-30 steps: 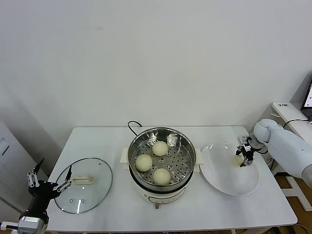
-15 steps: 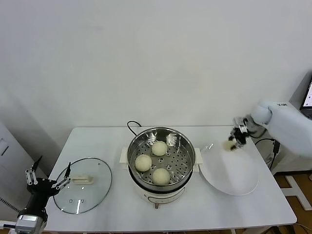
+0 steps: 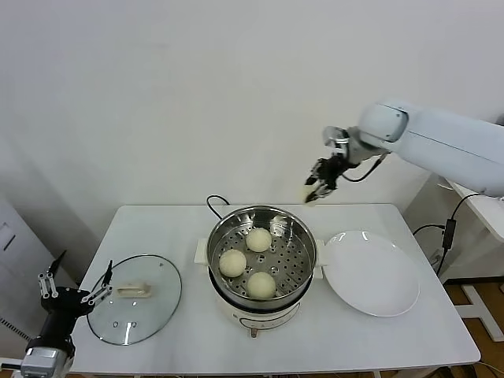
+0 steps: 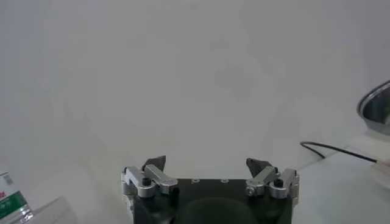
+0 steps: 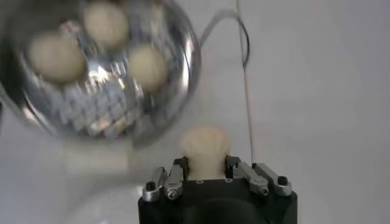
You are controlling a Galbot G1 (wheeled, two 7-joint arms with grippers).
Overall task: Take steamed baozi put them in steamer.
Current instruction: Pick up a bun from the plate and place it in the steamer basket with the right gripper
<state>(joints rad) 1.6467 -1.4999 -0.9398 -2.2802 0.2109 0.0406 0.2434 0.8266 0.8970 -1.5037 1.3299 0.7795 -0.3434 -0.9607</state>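
While airborne: right gripper (image 3: 316, 191) clamped on round cream-white baozi (image 5: 206, 146), above shiny round stainless-steel steamer (image 3: 303, 236) rear rim.
Steamer contents: three buns (image 3: 232, 262).
Left gripper (image 3: 75, 293): apart, beside worktop (image 3: 189, 331).

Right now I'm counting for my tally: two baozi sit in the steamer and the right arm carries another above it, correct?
Not two: the head view shows three baozi in the steamer. The rest holds: the right gripper carries another bun between its fingers, above the steamer's far rim.
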